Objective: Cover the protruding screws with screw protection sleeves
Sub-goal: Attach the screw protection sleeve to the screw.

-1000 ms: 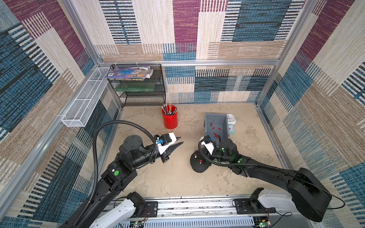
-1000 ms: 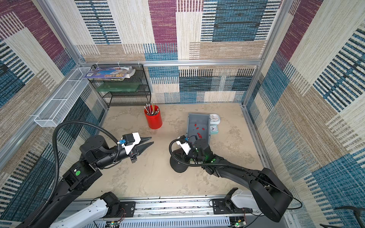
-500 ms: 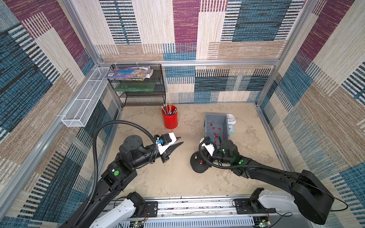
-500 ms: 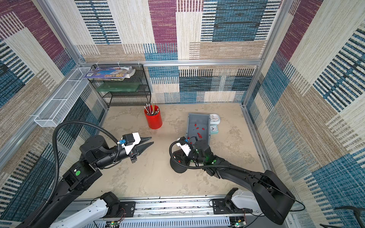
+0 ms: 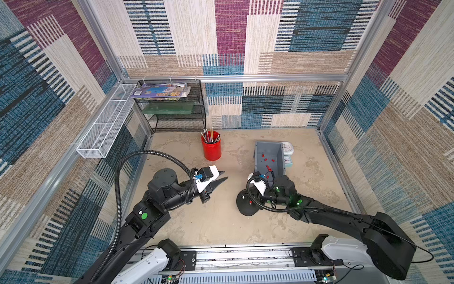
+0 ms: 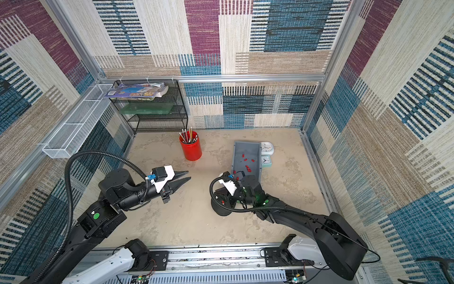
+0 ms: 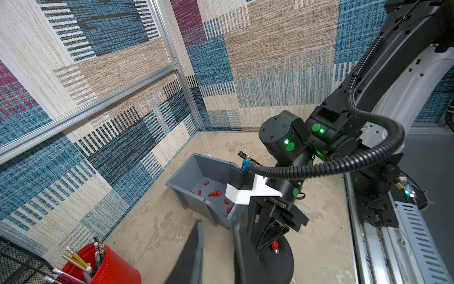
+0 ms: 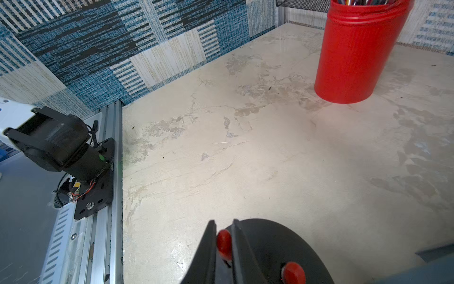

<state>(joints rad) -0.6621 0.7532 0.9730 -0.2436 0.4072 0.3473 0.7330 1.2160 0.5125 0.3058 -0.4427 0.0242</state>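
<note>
Two end effectors: both over the tabletop (image 5: pixel 216 228), the right one lower, well apart from each other.
Left end effector (image 6: pixel 189 174): jaws partly apart with nothing between them; it hangs above the tabletop and touches nothing.
Right end effector (image 8: pixel 223 222): pointed mostly sideways, tilted slightly down, over the black dome (image 8: pixel 270 241); jaws nearly together, with a red sleeve (image 8: pixel 224 242) filling the gap between them.
Protruding screws (image 7: pixel 276 251): on the dome, directly under the right end effector; one silvery shank shows below a sleeve at its fingertips.
Second sleeve (image 8: pixel 293 271): upright on the dome, just beside the right end effector and outside its jaws.
Loose sleeves (image 5: pixel 266 161): scattered in the grey bin (image 5: pixel 260 151), just behind the right end effector's wrist.
Red cup (image 5: pixel 211 151): holds pencils (image 5: pixel 208 136); ahead of the left end effector and off to one side, apart from both.
</note>
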